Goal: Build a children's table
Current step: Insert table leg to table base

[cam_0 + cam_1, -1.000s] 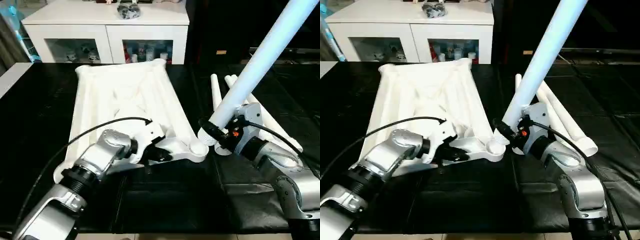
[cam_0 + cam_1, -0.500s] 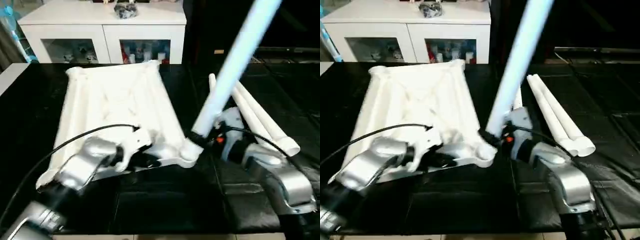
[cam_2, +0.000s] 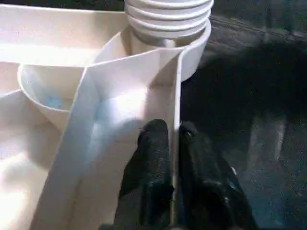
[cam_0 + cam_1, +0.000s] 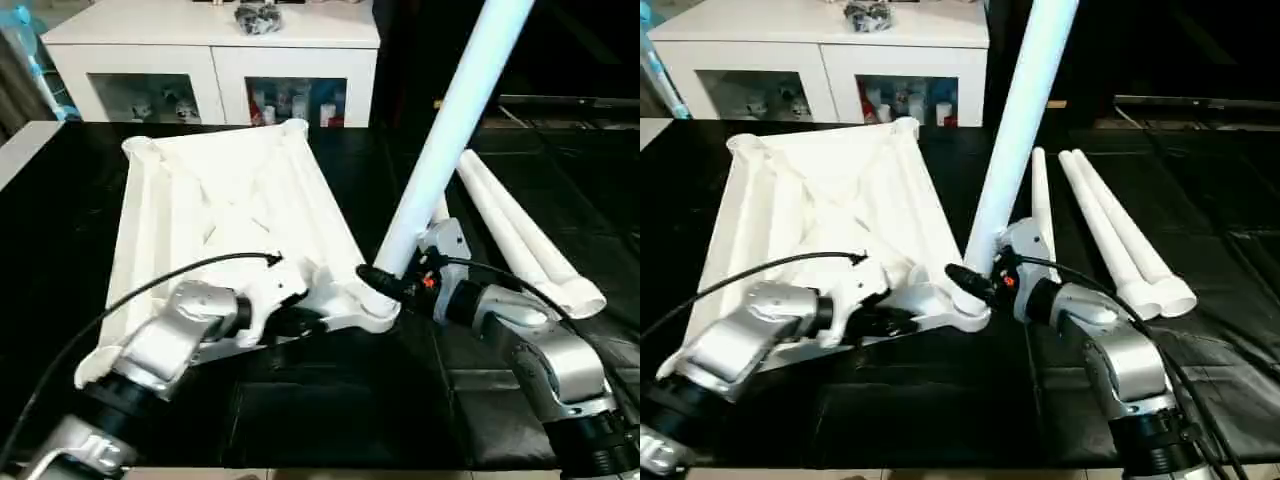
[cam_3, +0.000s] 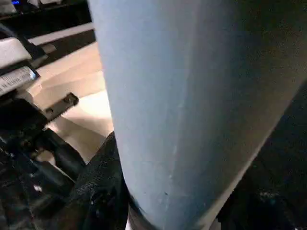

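On the black mat, one tabletop [image 4: 220, 200] pinched by left gripper [image 3: 173, 139], right gripper [image 4: 385, 283] clasping one leg [image 4: 440, 140].

Two silver forearms reaching forward and inward, left gripper [image 3: 173, 158] low, its black fingers [image 3: 153, 158] close together either side of a thin white wall, right gripper [image 4: 385, 285] with fingers clasped around the base of a steeply raised white tube [image 4: 450, 130]

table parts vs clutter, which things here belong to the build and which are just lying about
Job:
- table top, underside up
- leg held by the right gripper at the corner socket
- spare legs
- left gripper pinching the top's rim

Lying about:
- white cabinet and the items behind its glass
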